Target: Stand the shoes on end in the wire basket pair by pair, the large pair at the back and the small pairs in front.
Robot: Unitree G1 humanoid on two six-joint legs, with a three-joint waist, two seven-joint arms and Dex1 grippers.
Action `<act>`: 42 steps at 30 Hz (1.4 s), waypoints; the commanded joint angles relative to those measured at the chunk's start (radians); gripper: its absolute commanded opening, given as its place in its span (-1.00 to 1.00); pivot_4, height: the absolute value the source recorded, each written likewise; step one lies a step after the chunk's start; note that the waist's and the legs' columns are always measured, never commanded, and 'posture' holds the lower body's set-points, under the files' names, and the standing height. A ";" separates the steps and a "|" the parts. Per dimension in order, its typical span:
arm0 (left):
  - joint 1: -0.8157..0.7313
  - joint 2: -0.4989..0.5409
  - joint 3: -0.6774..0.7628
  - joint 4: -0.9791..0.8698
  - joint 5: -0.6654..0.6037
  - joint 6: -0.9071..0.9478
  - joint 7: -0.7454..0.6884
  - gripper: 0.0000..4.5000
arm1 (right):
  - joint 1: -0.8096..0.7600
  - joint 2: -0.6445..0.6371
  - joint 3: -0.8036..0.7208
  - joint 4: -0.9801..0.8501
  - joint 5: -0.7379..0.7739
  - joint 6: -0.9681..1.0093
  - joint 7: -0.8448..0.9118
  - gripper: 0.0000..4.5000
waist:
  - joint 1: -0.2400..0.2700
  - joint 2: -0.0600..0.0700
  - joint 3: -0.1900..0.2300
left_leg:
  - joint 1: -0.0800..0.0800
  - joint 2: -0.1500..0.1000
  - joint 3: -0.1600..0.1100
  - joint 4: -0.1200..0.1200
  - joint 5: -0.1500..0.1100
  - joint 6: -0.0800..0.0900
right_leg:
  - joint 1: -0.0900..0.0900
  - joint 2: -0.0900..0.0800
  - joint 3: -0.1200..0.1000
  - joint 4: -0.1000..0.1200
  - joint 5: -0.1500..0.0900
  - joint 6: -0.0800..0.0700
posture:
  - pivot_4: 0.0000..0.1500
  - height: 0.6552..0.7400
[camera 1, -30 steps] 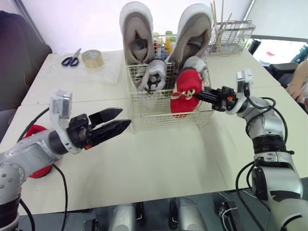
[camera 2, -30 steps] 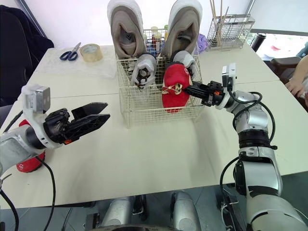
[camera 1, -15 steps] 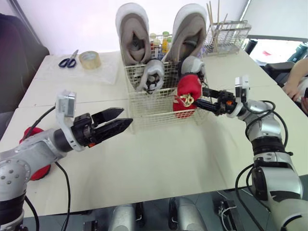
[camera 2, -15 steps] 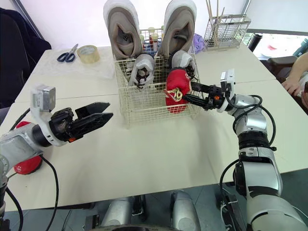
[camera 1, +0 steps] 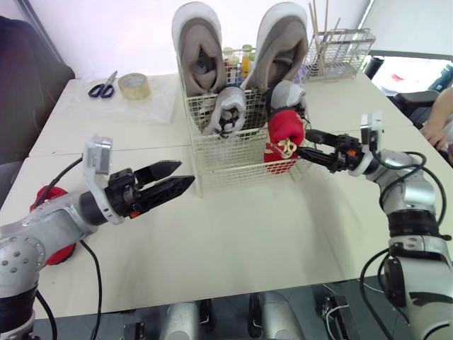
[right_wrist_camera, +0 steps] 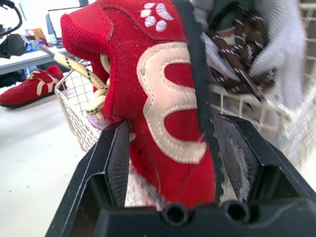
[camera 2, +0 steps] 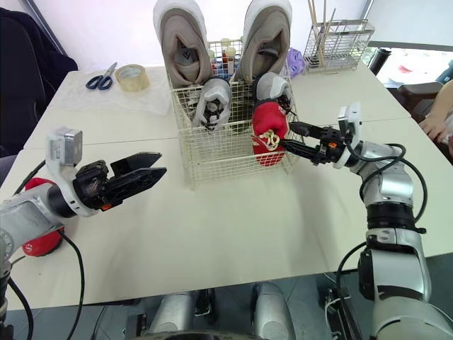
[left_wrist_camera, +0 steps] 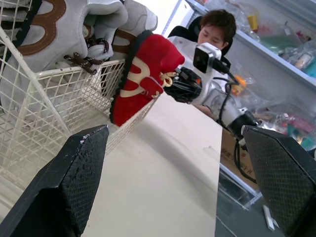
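A wire basket [camera 1: 233, 166] holds two large grey shoes [camera 1: 200, 46] on end at the back and two small grey shoes [camera 1: 228, 112] in front of them. A small red shoe [camera 1: 284, 131] leans on end in the basket's front right corner. My right gripper [camera 1: 304, 142] is open, its fingers on either side of that shoe [right_wrist_camera: 163, 98] with small gaps. The second red shoe [camera 2: 35, 241] lies on the table at the far left, partly hidden by my left arm. My left gripper [camera 1: 185, 173] hovers open and empty left of the basket.
Scissors [camera 1: 104, 86] and a tape roll [camera 1: 134, 85] lie at the back left. A wire rack with sticks [camera 1: 340, 53] stands at the back right, with bottles [camera 1: 241, 60] behind the basket. A person's hand [camera 1: 439, 117] rests at the right edge.
My right gripper has spread its fingers, let go of the red shoe and drawn back a little to the right. The shoe stays leaning in the basket corner. The left arm has barely moved.
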 commanded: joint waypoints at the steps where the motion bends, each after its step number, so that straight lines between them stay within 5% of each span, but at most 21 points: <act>1: -0.007 -0.007 0.015 -0.009 0.005 -0.014 -0.017 1.00 | 0.041 -0.035 -0.050 -0.164 0.064 0.099 -0.045 0.27 | 0.000 0.001 0.001 | -0.001 0.000 0.000 0.000 0.002 -0.003 | 0.000 0.000 0.000 0.000 0.000 0.000 | 1.00 1.00; 10: 0.002 -0.011 0.041 -0.004 0.026 -0.013 0.003 1.00 | 0.144 -0.170 -0.094 -0.387 0.139 0.333 -0.106 0.27 | 0.002 0.002 0.001 | -0.003 0.000 0.000 0.000 -0.001 0.001 | -0.001 0.001 -0.001 -0.001 0.000 0.000 | 1.00 1.00; 12: 0.018 0.032 0.127 0.008 -0.042 0.001 0.037 1.00 | 0.041 -0.225 -0.162 -0.393 0.234 0.463 -0.161 0.27 | 0.001 0.002 0.002 | -0.004 0.000 0.000 0.000 -0.001 0.002 | -0.003 0.000 -0.001 -0.001 0.000 0.000 | 1.00 1.00; 17: 0.034 0.189 0.380 0.140 -0.122 0.036 0.103 1.00 | -0.254 -0.224 -0.167 -0.398 0.328 0.597 -0.297 0.97 | -0.008 0.002 0.003 | -0.011 0.001 -0.001 0.001 -0.001 0.001 | -0.011 0.000 -0.004 0.000 0.001 -0.002 | 1.00 1.00; 19: 0.062 0.273 0.499 0.245 -0.105 0.086 0.124 1.00 | -0.349 -0.178 -0.158 -0.430 0.401 0.650 -0.324 0.97 | -0.012 0.001 0.003 | -0.011 0.003 -0.002 -0.002 0.000 0.000 | -0.014 0.001 -0.006 0.000 0.001 -0.002 | 1.00 1.00; 23: 0.230 0.392 0.721 0.426 0.161 0.159 0.086 1.00 | -0.408 -0.142 -0.040 -0.523 0.477 0.759 -0.260 0.97 | -0.021 0.002 0.004 | -0.015 0.002 -0.001 -0.003 0.002 -0.004 | -0.017 0.002 -0.008 0.002 0.003 0.002 | 1.00 1.00; 28: 0.487 0.398 0.888 0.680 0.473 0.077 -0.119 1.00 | -0.423 -0.052 0.092 -0.628 0.510 0.753 -0.177 0.97 | -0.028 0.001 0.003 | -0.016 0.000 0.002 -0.003 0.002 -0.005 | -0.019 0.001 -0.009 0.000 0.004 0.002 | 1.00 1.00; 31: 0.593 0.378 0.980 0.839 0.489 0.091 -0.350 1.00 | -0.392 -0.009 0.169 -0.673 0.470 0.714 -0.141 0.97 | -0.027 -0.005 0.000 | -0.018 0.001 0.002 -0.003 0.001 -0.004 | -0.025 -0.001 -0.009 -0.001 0.004 0.001 | 1.00 1.00; 36: 0.699 0.372 0.893 0.981 0.540 0.129 -0.622 1.00 | -0.332 -0.054 0.306 -0.683 0.334 0.616 -0.014 0.97 | -0.016 -0.013 -0.004 | -0.022 0.001 0.003 -0.003 -0.001 -0.002 | -0.032 -0.005 -0.008 -0.001 0.004 -0.005 | 1.00 1.00; 42: 0.612 0.333 0.649 1.056 0.646 0.072 -0.730 1.00 | -0.275 -0.145 0.453 -0.732 0.160 0.497 0.114 0.97 | -0.001 -0.014 -0.006 | -0.024 0.001 0.007 -0.018 0.001 -0.005 | -0.039 -0.005 -0.010 -0.016 0.015 -0.011 | 1.00 1.00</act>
